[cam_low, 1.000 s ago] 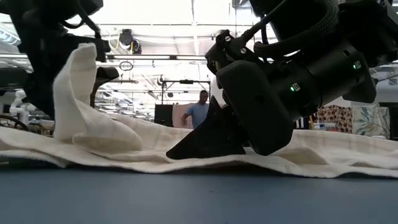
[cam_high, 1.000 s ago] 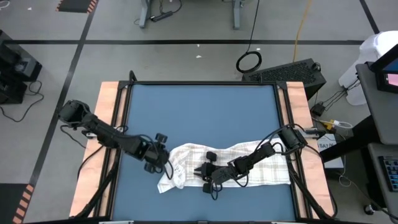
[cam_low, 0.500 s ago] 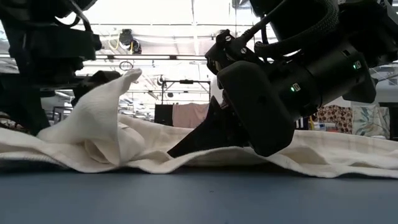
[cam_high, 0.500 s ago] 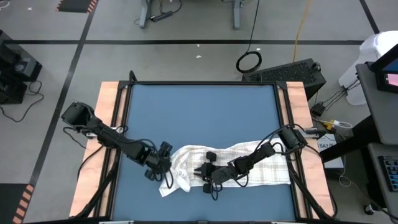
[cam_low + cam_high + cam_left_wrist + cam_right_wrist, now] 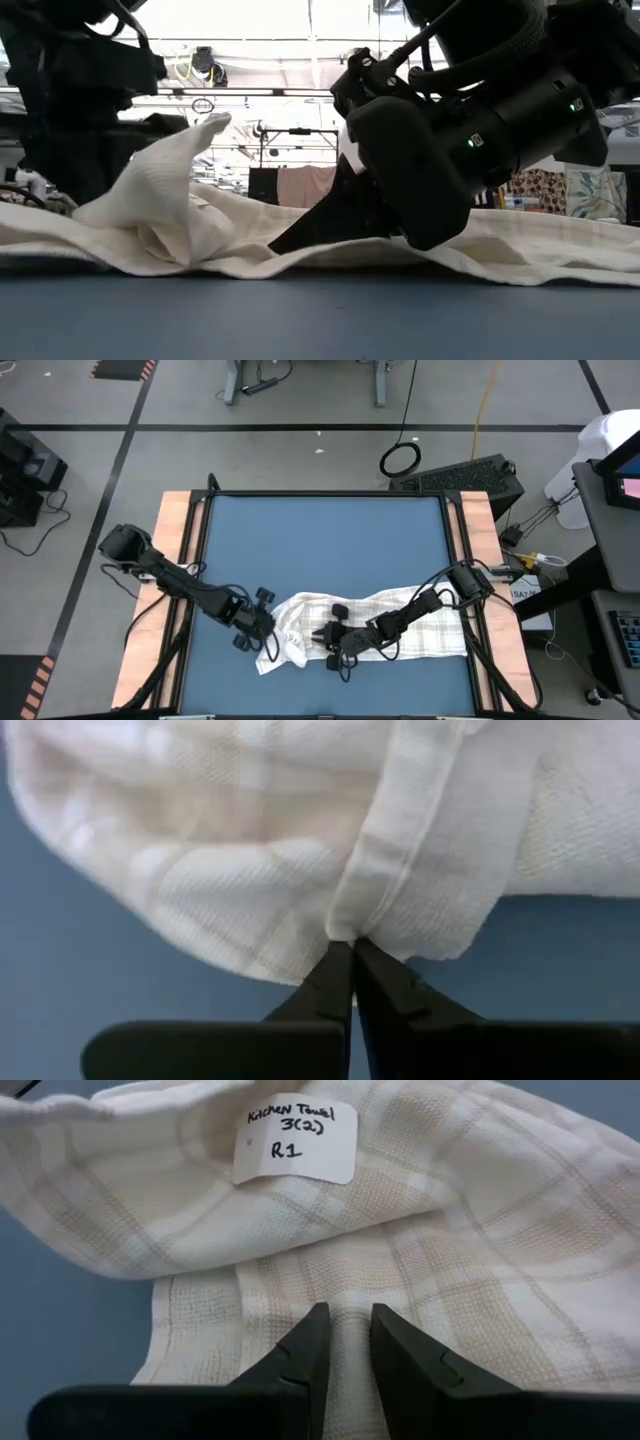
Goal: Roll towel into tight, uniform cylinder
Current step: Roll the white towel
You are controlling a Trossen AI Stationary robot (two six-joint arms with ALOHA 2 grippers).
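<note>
Left wrist view shows left gripper (image 5: 352, 952) fingers together on the soft, light towel (image 5: 250, 850) hem, good hold.

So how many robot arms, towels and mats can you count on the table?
Dark robot arms: 2, left and right
White checked cloth towels: 1
Blue table mats: 1
Total: 4
</note>
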